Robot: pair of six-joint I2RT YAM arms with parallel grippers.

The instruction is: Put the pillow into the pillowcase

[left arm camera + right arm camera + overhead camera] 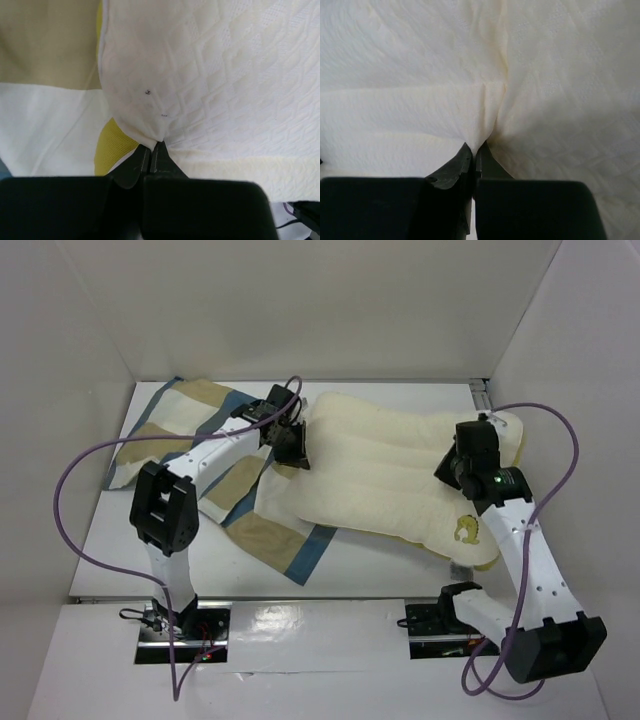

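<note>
Pillow [390, 475] lies across the middle and right of the bench [370, 565], long side running left to right. Its left end overlaps the pillowcase [190, 445]. Pillowcase is spread flat at left, checks up, partly under the pillow. No part of the pillow is inside it, so insertion looks not yet started.

Left jaws are pressed together on a pinch of the pillow's quilted cover at its left end. Left wrist view shows the fabric tented into the tips, with the yellow underside [112, 145] just beside them. Right jaws are likewise closed on a fold of cover toward the right end, with creases radiating from the tips in the right wrist view. Both grips are on the pillow, neither on the pillowcase.

Handling, as a judgement:
- **Pillow:** looks soft, bulky and light. The lobed filling will probably sag and fold between the two grip points.
- **Grips:** the pinches catch only the skin of the cover, which may stretch or slip. Corners or the piped seam would likely hold better.
- **Pillowcase:** thin and limp, and likely to drag along where the two overlap. Its opening can't be located from these views.

Labels:
- Small yellow mark [466, 530] near the pillow's near right corner, too small to make out what it shows.
- Two tiny dark specks [148, 92] on the cover in the left wrist view, not text.
- No legible writing anywhere.
</note>
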